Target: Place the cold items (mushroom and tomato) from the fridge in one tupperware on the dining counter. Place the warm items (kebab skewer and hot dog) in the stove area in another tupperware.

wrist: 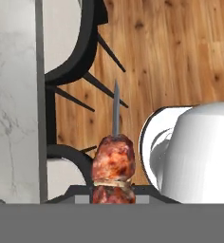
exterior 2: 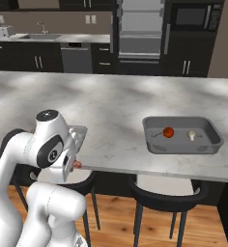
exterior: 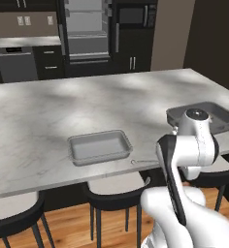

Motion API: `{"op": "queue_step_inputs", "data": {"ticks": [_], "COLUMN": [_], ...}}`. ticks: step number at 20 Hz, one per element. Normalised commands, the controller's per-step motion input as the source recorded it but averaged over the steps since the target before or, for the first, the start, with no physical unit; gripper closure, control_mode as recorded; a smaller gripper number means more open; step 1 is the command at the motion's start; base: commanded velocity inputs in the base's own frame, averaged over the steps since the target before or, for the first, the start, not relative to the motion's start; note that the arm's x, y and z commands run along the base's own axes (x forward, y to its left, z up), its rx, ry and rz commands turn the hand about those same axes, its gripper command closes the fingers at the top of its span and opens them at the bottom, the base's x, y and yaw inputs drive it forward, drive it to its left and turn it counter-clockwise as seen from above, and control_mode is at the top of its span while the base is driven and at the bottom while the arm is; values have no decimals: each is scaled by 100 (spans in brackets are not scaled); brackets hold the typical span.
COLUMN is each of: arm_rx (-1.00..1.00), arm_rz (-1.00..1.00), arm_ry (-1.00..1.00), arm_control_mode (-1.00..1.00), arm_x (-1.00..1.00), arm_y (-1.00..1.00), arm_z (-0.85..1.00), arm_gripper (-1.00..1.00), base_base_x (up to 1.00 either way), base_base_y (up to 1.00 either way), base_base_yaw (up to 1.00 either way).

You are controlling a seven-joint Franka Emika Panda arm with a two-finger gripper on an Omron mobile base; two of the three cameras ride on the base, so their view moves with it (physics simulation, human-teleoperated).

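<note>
My gripper hangs low beside the dining counter's near edge, shut on the kebab skewer. In the hand view the browned meat sits between the jaws and the metal point sticks out over the wooden floor. The skewer's ring-shaped handle end also pokes out left of my arm. An empty grey tupperware lies on the counter near that edge. A second tupperware further right holds the tomato and the mushroom. The hot dog is out of view.
Black stools with pale seats stand under the marble counter, close below my hand. The fridge stands open at the back wall, beside dark cabinets and a dishwasher.
</note>
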Motion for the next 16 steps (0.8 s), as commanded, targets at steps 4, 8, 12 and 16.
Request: {"op": "queue_step_inputs", "data": {"ticks": [4,8,12,16], "arm_rx": [4,0,0,0], "arm_rz": [-3,0,0,5], "arm_ry": [-14,-1,0,4], "arm_control_mode": [-100,-100,-100,-100], "arm_x": [23,56,71,89], "arm_y": [71,77,53,13], "arm_z": [9,33,30,6], "arm_gripper": [100,100,100,100], "base_base_x": [0,0,0,0], "base_base_y": [0,0,0,0], "base_base_yaw": [0,0,0,0]}}
